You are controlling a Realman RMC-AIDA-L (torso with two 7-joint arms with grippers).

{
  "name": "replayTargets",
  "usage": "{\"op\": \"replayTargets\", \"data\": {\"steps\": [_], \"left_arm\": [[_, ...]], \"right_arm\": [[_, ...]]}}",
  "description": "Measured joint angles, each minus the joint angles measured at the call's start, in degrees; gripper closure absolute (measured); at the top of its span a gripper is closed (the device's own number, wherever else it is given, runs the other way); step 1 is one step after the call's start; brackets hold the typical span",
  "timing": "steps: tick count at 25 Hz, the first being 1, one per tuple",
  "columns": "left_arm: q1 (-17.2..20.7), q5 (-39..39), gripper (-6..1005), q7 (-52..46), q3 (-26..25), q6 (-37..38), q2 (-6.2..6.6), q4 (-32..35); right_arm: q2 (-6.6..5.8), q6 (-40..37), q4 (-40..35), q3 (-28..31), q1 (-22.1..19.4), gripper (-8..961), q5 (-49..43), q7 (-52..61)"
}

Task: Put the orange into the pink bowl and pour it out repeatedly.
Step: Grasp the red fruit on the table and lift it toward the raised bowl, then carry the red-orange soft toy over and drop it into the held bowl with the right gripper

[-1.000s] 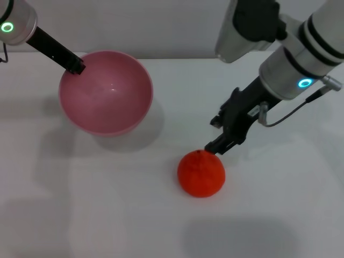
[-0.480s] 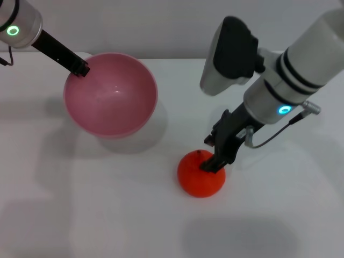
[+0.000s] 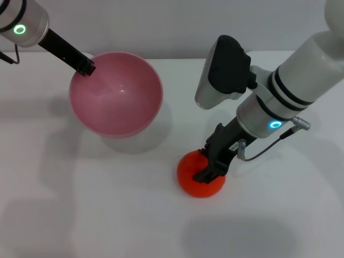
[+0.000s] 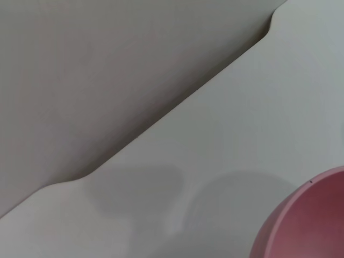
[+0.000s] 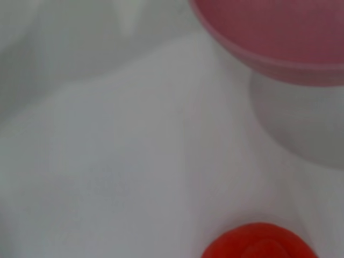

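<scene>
Head view: the right gripper (image 3: 211, 167) is down on the orange (image 3: 199, 177), its dark fingers over the fruit's top and right side, but whether they are clamped on it or only touching cannot be told. The orange sits on the white table (image 3: 107, 204) at the near centre, well apart from the pink bowl (image 3: 115, 94), which is held empty above the table at the far left. The left gripper (image 3: 86, 67) is closed on the bowl's far-left rim.
</scene>
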Motion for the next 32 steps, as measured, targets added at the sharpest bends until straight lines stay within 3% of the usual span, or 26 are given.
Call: {"op": "replayTargets", "data": {"steps": [4,9,17,22,25,32], "left_arm": [[0.0,0.0,957,0.0,0.0,0.0,-0.16,0.1],[-0.1,0.0,957,0.1,0.0,0.0,-0.25,0.2],[-0.1,0.0,956,0.4,0.0,0.0,-0.31,0.2],[-0.1,0.1,956,0.5,0.0,-0.1,0.03,0.2],[0.0,0.1,956,0.6,0.0,-0.1,0.14,0.2],[-0.2,0.0,956,1.0,0.0,-0.2,-0.69,0.1]], "right_arm": [[-0.04,1.7,2.2,-0.3,0.5,383,0.0,0.2],[-0.18,2.5,1.8,0.0,0.2,627,0.0,-0.1],[-0.45,3.0,-0.8,3.5,-0.9,738,-1.6,0.6],[-0.65,3.5,-15.3,12.9,-6.1,811,-14.4,7.3],[-0.58,3.5,-27.5,18.3,-9.0,843,-17.6,9.7],[-0.22,1.0,-41.8,18.6,-10.5,891,-13.7,11.0]]}}
